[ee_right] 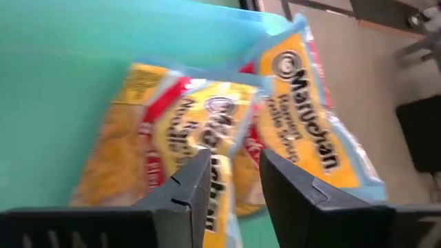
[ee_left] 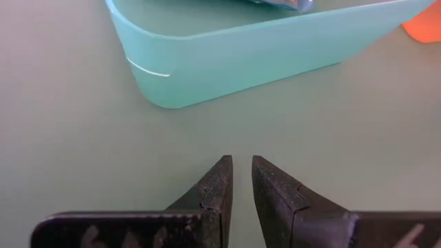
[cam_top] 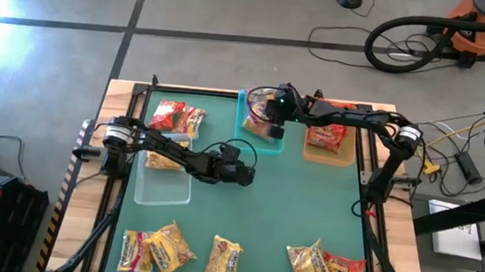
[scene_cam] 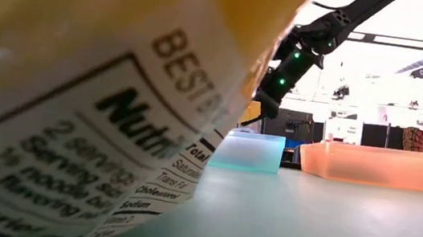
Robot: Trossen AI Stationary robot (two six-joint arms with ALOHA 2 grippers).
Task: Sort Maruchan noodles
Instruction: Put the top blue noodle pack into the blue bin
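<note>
Two Maruchan noodle packets lie in the teal tray [ee_right: 83, 41]: a yellow one with red bands [ee_right: 200, 117] on top and an orange-yellow one [ee_right: 303, 110] leaning on the tray's far wall. My right gripper [ee_right: 234, 162] hangs over this tray [cam_top: 248, 129], open, its fingers on either side of the yellow packet's near end. My left gripper [ee_left: 241, 165] is shut with nothing in it, low over the bare mat at mid table [cam_top: 246, 174], just short of the teal tray's corner [ee_left: 172, 89]. My right gripper comes slanting down from the table's right side, and the yellow packet's near end [ee_right: 222, 200] shows in the gap between its fingers. The packet rests on the other packet in the tray. Whether the fingers touch it, I cannot tell.
An orange tray [cam_top: 348, 155] with red packets stands right of the teal one. A clear tray [cam_top: 166, 191] with one packet sits at the left; two packets [cam_top: 177, 119] lie beyond it. Several packets [cam_top: 224, 261] lie along the near edge, one [scene_cam: 76, 102] close before the low camera.
</note>
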